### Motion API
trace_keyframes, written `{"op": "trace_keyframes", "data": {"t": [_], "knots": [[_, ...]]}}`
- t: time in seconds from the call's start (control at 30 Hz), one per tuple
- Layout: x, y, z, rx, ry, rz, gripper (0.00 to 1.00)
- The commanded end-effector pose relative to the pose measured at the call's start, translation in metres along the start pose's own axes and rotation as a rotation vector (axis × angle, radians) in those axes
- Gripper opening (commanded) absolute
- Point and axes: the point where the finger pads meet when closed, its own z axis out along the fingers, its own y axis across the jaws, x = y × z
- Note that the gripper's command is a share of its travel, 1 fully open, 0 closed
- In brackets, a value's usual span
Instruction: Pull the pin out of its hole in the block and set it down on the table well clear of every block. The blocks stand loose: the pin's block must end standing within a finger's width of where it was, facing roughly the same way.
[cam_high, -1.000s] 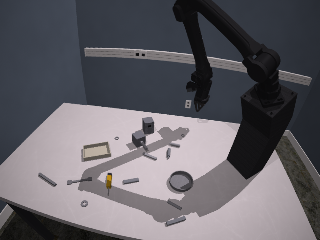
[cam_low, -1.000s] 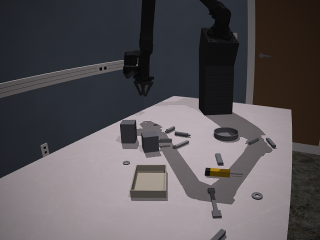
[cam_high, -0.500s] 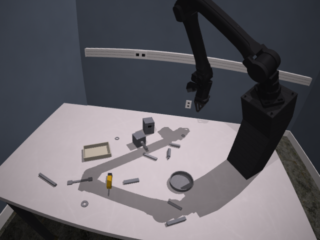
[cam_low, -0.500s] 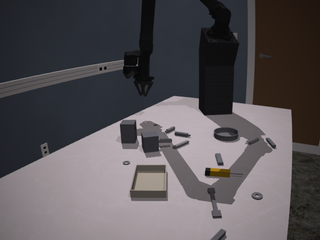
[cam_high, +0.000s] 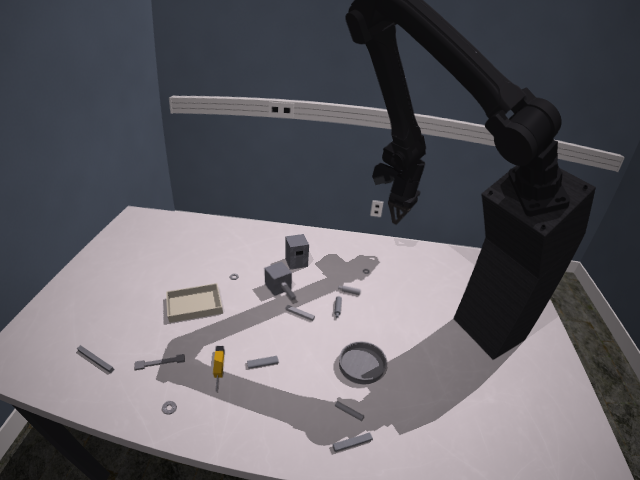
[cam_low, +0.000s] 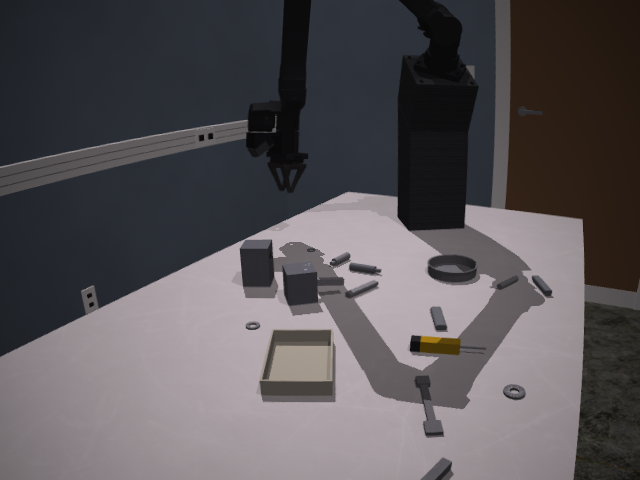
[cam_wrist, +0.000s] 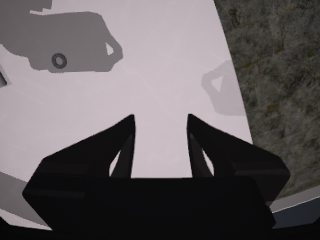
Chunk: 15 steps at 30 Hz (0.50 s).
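Observation:
A grey pin (cam_high: 287, 290) (cam_low: 330, 281) sticks sideways out of the nearer grey block (cam_high: 277, 275) (cam_low: 300, 283) near the middle of the table. A second, taller grey block (cam_high: 296, 251) (cam_low: 256, 262) stands just behind it. My gripper (cam_high: 397, 219) (cam_low: 286, 188) (cam_wrist: 161, 121) hangs high above the table's far edge, well up and away from both blocks. Its fingers stand partly apart, pointing down, with nothing between them. The wrist view shows only bare table, a small washer (cam_wrist: 59, 60) and the table's edge below the fingers.
Loose pins (cam_high: 337, 306) (cam_high: 350, 290) and a bar (cam_high: 300, 312) lie right of the blocks. A beige tray (cam_high: 170, 310) (cam_low: 297, 386), a round dish (cam_high: 361, 379) (cam_low: 452, 276), a yellow tool (cam_high: 218, 361) (cam_low: 436, 345) and several bars and washers lie nearer. The arm's base (cam_high: 522, 268) stands at right.

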Motion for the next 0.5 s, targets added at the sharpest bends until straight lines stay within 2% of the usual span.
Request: {"op": "trace_keyframes", "data": {"t": [0.0, 0.47], "knots": [[-0.0025, -0.0013, -0.0022, 0.003, -0.006, 0.0, 0.39], [-0.0073, 0.0048, -0.001, 0.002, 0.001, 0.007, 0.39]]}}
